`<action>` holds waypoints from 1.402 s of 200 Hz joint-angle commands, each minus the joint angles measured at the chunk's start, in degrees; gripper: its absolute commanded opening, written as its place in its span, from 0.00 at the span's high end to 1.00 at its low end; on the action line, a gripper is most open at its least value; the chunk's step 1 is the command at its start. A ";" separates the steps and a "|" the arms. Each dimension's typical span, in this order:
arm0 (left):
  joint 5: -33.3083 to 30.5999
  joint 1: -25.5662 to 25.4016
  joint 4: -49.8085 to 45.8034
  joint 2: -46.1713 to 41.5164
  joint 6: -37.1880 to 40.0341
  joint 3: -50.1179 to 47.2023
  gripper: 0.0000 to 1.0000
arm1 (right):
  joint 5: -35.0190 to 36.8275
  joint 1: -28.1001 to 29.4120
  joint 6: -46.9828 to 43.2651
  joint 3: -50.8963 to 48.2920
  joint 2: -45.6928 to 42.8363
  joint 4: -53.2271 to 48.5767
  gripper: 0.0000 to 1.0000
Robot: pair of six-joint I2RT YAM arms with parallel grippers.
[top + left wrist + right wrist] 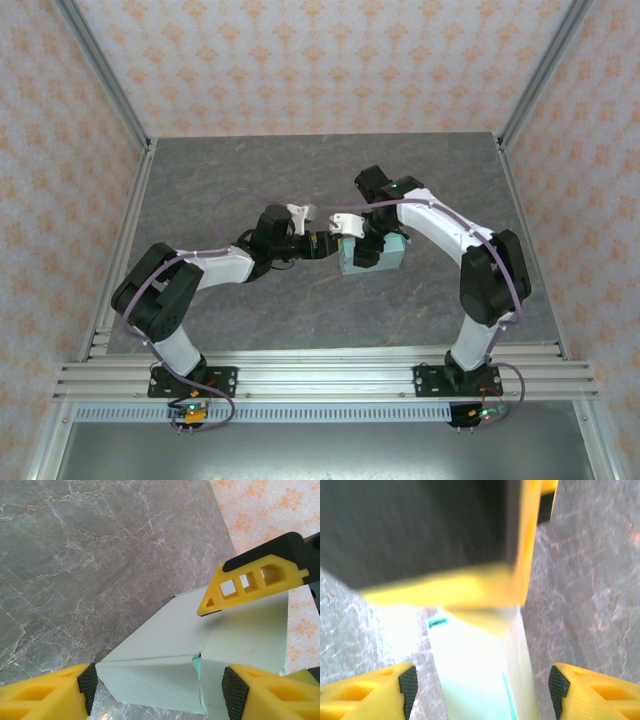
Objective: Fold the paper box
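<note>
The paper box sat mid-table between our left gripper and right gripper, both with jaws apart, and, unheld, we judged its folded flap could spring open.

Grey marbled tabletop; peach floral-patterned walls on 3 sides; aluminium rails at near edge.

The paper box lies near the middle of the grey marbled table, a pale mint block partly covered by the right gripper, which comes down on it from the far side. The left gripper reaches across from the left and ends just beside the box's left edge. Patterned wallpaper closes in the table on three sides.
</note>
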 commanded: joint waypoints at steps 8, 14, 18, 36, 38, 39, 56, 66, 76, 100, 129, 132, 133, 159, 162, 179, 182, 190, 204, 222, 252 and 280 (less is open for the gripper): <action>1.34 0.21 -0.18 -0.46 1.78 0.40 0.30 | 0.91 -1.17 -0.97 2.49 2.52 -7.55 0.30; 1.40 0.20 -0.11 -0.39 1.56 0.45 0.30 | 0.85 -1.21 -0.80 2.70 2.86 -7.66 0.32; 1.40 0.20 -0.09 -0.28 1.55 0.42 0.30 | 0.87 -1.28 -0.65 2.76 3.13 -7.71 0.33; 1.49 0.07 0.66 -0.12 0.76 0.53 0.30 | 0.43 -1.24 -0.60 3.56 4.80 -8.72 0.43; 1.56 0.10 0.86 -0.04 0.60 0.55 0.30 | 0.45 -1.22 -0.52 3.71 5.03 -8.89 0.44; 1.57 0.07 0.96 -0.06 0.53 0.55 0.30 | 0.45 -1.22 -0.49 3.82 5.17 -8.98 0.45; 2.00 -0.60 1.99 0.56 -0.45 1.06 0.30 | 0.65 -1.22 -0.18 4.84 6.75 -9.51 0.53; 2.24 -0.93 2.03 1.13 -0.73 1.54 0.30 | 0.67 -1.33 0.07 5.24 7.24 -9.27 0.58; 2.20 -1.19 2.21 1.37 -1.22 1.68 0.30 | 0.23 -1.39 0.31 5.34 7.47 -8.88 0.59; 2.28 -1.29 3.56 1.37 -2.26 1.49 0.30 | -1.80 -2.16 0.73 6.60 8.20 -9.21 0.61; 2.17 -1.41 2.37 1.33 -1.83 2.37 0.30 | -2.42 -2.25 0.89 7.45 9.35 -9.89 0.62; 2.12 -1.38 2.29 1.38 -1.78 2.46 0.30 | -2.48 -2.27 0.89 7.45 9.24 -9.86 0.62; 2.11 -1.38 2.29 1.44 -1.76 2.52 0.30 | -2.50 -2.36 0.88 7.41 9.21 -9.86 0.62; 1.64 -1.59 0.79 2.97 -0.50 3.29 0.30 | -2.08 -2.27 0.85 6.33 8.72 -8.46 0.65; 1.36 -1.59 0.48 3.13 -0.13 3.28 0.30 | -1.91 -2.26 0.80 6.07 8.56 -8.15 0.65; 0.88 -1.54 -0.01 4.10 1.00 2.78 0.30 | -0.41 -2.01 0.31 3.63 6.80 -5.04 0.65; 0.88 -1.47 0.02 4.22 1.11 2.68 0.30 | -0.02 -1.94 0.32 3.11 6.37 -4.36 0.66; 0.81 -1.42 0.16 4.32 1.48 2.30 0.31 | 0.69 -1.60 0.09 1.73 5.22 -2.70 0.66; 0.84 -1.34 0.31 4.50 1.86 1.73 0.31 | 1.72 -0.95 -0.32 -0.33 3.33 0.33 0.66; 0.83 -1.00 1.28 4.33 1.91 0.96 0.31 | 2.12 -0.73 -0.86 -1.42 2.13 2.09 0.65; 0.99 -0.12 1.29 3.55 2.37 -0.01 0.31 | 3.11 -0.78 -1.28 -0.68 2.49 1.23 0.65; 0.79 0.44 0.42 3.18 3.15 -0.38 0.31 | 3.37 -0.47 -1.30 -1.06 2.00 1.85 0.58</action>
